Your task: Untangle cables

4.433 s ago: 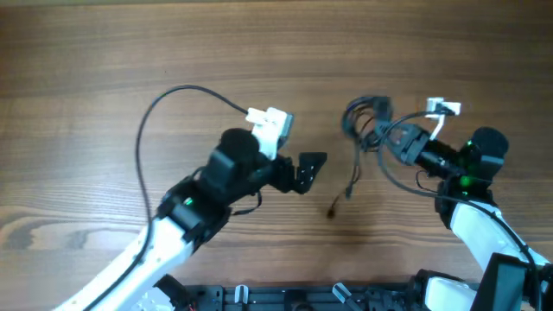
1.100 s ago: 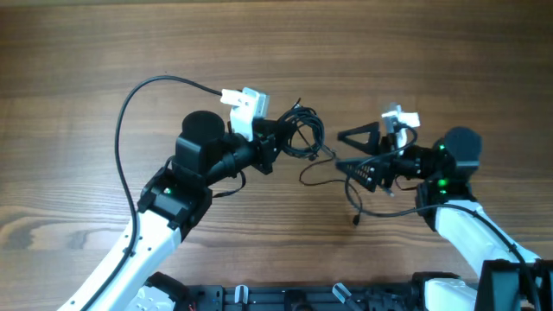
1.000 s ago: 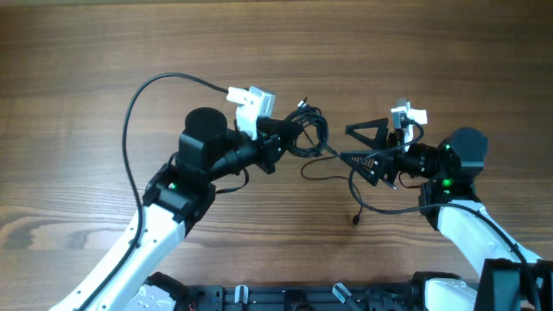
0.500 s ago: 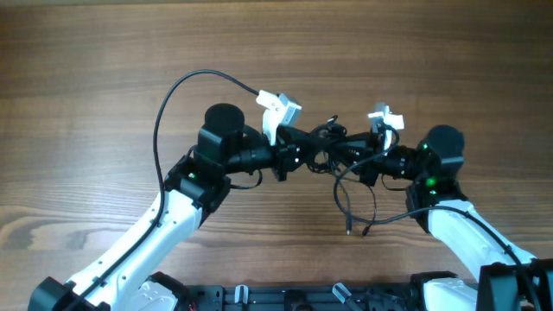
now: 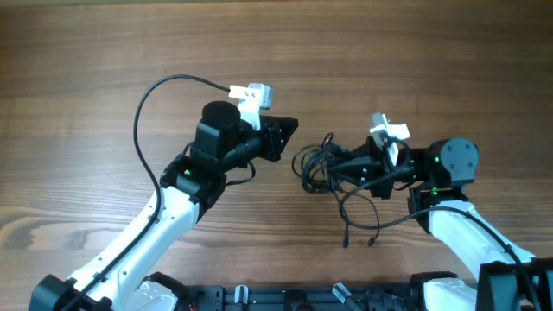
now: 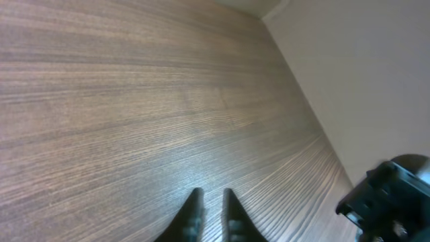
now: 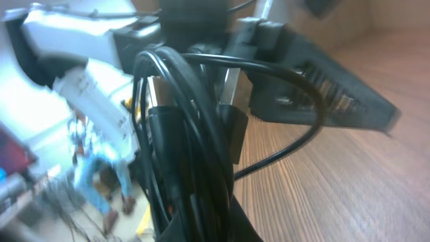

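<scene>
Gripping the cables (image 5: 315, 164) in the right end effector (image 5: 348, 169), pinched on the bunch and, by the look of it, lifted off the tabletop (image 5: 415, 52) just right of centre. From the right wrist, filling the view as a thick dark sheaf running top to bottom. Trailing toward the near edge in loose tails (image 5: 359, 229) tipped with tiny plugs.

Lying just right of the left end effector (image 5: 278, 138), near but apart, long axis roughly along the line between the two arms. Showing only a thin gap there, with nothing held.

Likely calling for a short reach rightward with the left arm, the only free one, onto the knot's left side, then a pull apart.

Brown wood grain underneath, matte and flat. Pale wall (image 6: 376, 81) beyond the table's edge; room behind the sheaf too blurred to read.
</scene>
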Motion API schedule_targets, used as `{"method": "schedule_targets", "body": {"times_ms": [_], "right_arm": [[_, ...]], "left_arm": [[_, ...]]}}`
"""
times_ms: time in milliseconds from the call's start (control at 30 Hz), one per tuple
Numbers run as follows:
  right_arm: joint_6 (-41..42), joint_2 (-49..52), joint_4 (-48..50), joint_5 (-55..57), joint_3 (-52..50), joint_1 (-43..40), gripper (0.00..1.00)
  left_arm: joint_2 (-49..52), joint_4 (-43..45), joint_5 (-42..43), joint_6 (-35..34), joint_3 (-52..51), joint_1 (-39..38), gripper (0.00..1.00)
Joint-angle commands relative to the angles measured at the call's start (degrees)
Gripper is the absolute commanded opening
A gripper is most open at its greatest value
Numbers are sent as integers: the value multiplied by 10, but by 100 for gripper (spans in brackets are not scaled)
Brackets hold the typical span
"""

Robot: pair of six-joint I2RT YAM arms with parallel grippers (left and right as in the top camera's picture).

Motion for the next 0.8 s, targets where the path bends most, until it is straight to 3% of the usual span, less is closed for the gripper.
{"method": "schedule_targets", "body": {"times_ms": [0, 33, 67, 133, 200, 367, 433, 533, 567, 633, 700, 767], "right_arm": [[70, -2, -67, 143, 4, -4, 4], [92, -2, -113, 213, 4, -3, 4], [108, -2, -131, 250, 4, -3, 4], [134, -2, -154, 330, 4, -3, 4], [162, -2, -177, 374, 4, -3, 4], [171, -2, -234, 380, 4, 6, 4], [172, -2, -231, 329, 4, 10, 4], [171, -2, -219, 218, 4, 10, 4], [170, -2, -210, 205, 4, 10, 4], [170, -2, -190, 176, 4, 10, 9], [170, -2, -190, 167, 4, 10, 9], [154, -2, -190, 167, 4, 10, 21]], "left_arm": [[1, 1, 11, 2, 6, 5, 75], [-5, 4, 11, 2, 6, 12, 95], [-9, 5, 11, 2, 6, 16, 100], [-13, 5, 11, -3, 6, 17, 100], [-13, 5, 33, -76, 6, 17, 100], [-11, 37, 47, -59, 6, -22, 96], [-10, 43, -4, -22, 6, -53, 79], [-3, 41, -33, -28, 6, -63, 71], [-2, 41, -33, -28, 6, -63, 60], [-2, 41, -33, -28, 6, -62, 25], [-2, 41, -40, -28, 6, -62, 4], [-2, 41, -50, -28, 6, -62, 4]]}}
